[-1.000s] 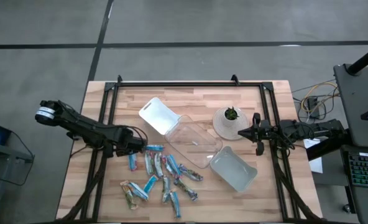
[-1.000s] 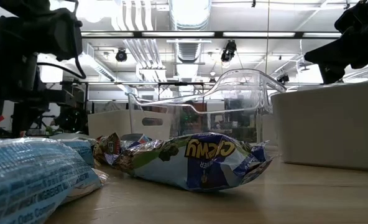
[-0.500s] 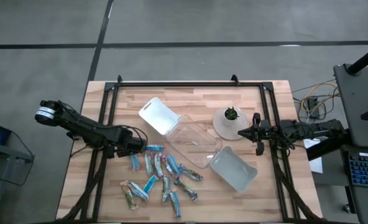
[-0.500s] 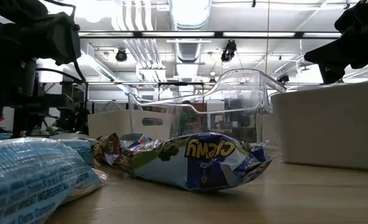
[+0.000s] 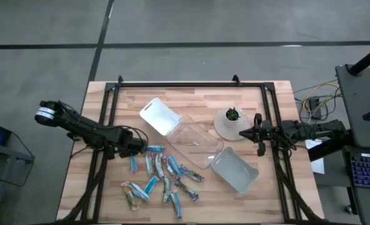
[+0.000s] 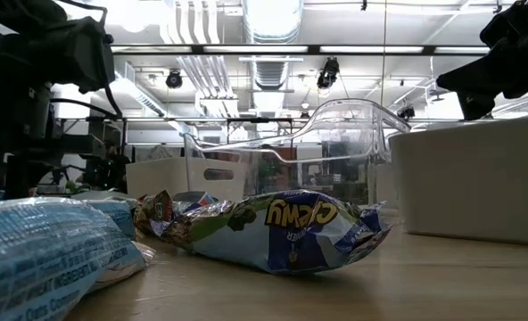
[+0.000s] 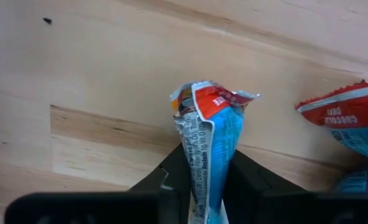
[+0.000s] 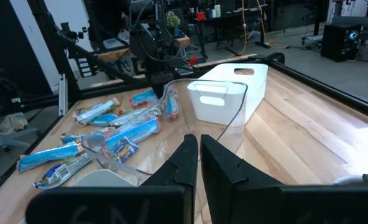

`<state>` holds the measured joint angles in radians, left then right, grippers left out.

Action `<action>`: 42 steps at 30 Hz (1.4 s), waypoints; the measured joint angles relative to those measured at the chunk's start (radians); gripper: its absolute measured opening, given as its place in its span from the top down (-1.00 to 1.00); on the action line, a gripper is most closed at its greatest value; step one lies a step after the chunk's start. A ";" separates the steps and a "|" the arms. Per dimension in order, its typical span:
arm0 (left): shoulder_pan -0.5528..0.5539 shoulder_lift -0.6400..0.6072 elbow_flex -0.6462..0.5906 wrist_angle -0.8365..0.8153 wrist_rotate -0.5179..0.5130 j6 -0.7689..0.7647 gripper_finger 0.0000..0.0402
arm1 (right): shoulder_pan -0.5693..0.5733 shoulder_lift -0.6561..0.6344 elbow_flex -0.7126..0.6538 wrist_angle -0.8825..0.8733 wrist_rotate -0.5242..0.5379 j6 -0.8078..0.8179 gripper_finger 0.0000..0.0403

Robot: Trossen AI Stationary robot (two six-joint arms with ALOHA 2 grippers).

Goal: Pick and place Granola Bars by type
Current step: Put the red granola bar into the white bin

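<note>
Several granola bars [image 5: 163, 178] in bright blue, silvery-blue and greenish-tan wrappers lie scattered flat on the wooden table's near middle. My left gripper [image 5: 138, 148] is at the pile's far left corner, shut on one bright blue bar [image 5: 155, 149]. In the left wrist view this bar [image 7: 209, 143] stands between my left gripper's [image 7: 210, 163] dark fingers. My right gripper [image 5: 258, 134] is shut, holds nothing and hangs over the table's right side beside the plant pot. The right wrist view shows its fingers [image 8: 185, 155] closed, looking toward the pile [image 8: 119, 130]. My left gripper pinches the bright blue bar between its two fingers [image 7: 174, 171], which lie along the bar. The bar's red-orange crimped end [image 7: 212, 99] sticks out ahead of the fingertips, toward the table's far side. I cannot tell whether the bar is clear of the table.
A white tray [image 5: 157, 114], a clear tray [image 5: 194, 144] and a pale tray [image 5: 235, 170] sit in a diagonal row from far left to near right. A small potted plant [image 5: 230, 122] stands on the right. Black rails [image 5: 191, 84] frame the table.
</note>
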<state>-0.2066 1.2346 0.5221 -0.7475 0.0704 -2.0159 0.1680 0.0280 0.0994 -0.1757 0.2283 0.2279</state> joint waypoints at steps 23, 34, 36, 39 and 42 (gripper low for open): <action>0.000 -0.015 0.035 -0.013 0.023 0.055 0.86 | 0.000 0.000 0.000 0.000 0.000 0.000 0.94; 0.000 -0.082 0.117 -0.155 0.000 0.081 0.86 | 0.000 0.000 0.000 0.000 0.000 0.000 0.94; 0.002 -0.099 0.138 -0.184 -0.022 0.083 0.86 | 0.000 0.000 0.000 0.000 0.000 0.000 0.94; 0.003 -0.124 0.176 -0.228 -0.062 0.095 0.86 | 0.000 0.000 0.000 0.000 0.000 0.000 0.94; 0.007 -0.142 0.211 -0.245 -0.113 0.118 0.86 | 0.000 0.000 0.000 0.000 0.000 0.000 0.94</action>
<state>-0.1999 1.0927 0.7331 -0.9927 -0.0423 -1.8979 0.1680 0.0280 0.0990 -0.1761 0.2283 0.2279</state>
